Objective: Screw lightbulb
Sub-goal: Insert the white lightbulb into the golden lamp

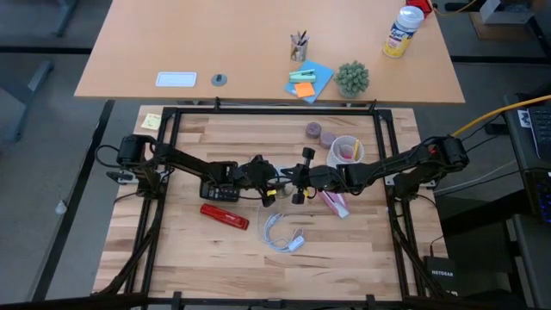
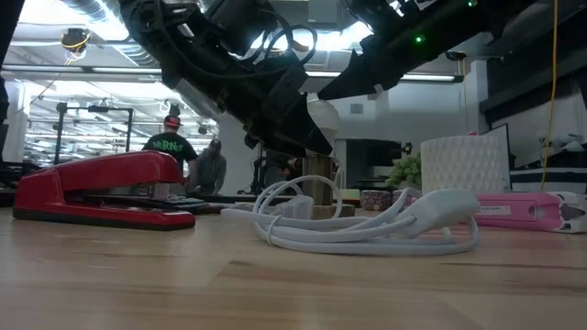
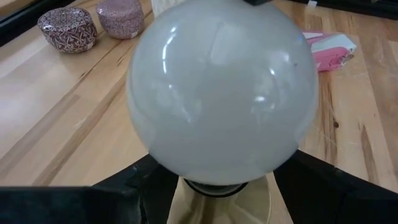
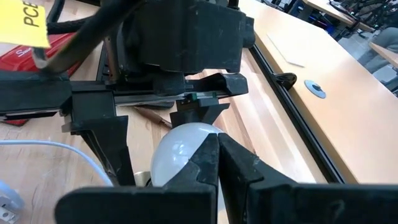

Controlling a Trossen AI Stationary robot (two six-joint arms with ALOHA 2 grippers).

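Both arms met at the middle of the counter point(image 1: 172, 258). The left hand point(image 1: 272, 179) reached in from the left; its fingers point(image 4: 106, 134) sat spread on either side of the lightbulb point(image 3: 221, 93), holding it just below the white globe. In the left wrist view the lightbulb filled most of the frame, with a dark collar and a pale tan piece just under it. The right hand point(image 4: 216, 163) came in from the right, fingers pressed together, tips right at the top of the bulb's globe, holding nothing; whether they touched it could not be told.

In the low view the lightbulb point(image 2: 321, 115) showed white between the two dark arms, raised above the counter, over a small wooden block point(image 2: 318, 194).

A red stapler point(image 1: 225, 215) lay on the counter just in front of the left hand, with a white coiled cable point(image 1: 280, 232) beside it, its plug end resting on the wood. A dark calculator point(image 1: 219, 191) sat under the left arm. A white cup point(image 1: 344, 151) stood near the right arm, two small patterned tins point(image 1: 320, 133) just behind it, and a pink and white pack point(image 1: 336, 203) lay under the right forearm. A person in a dark shirt point(image 2: 171, 147) stood far off in the room behind.
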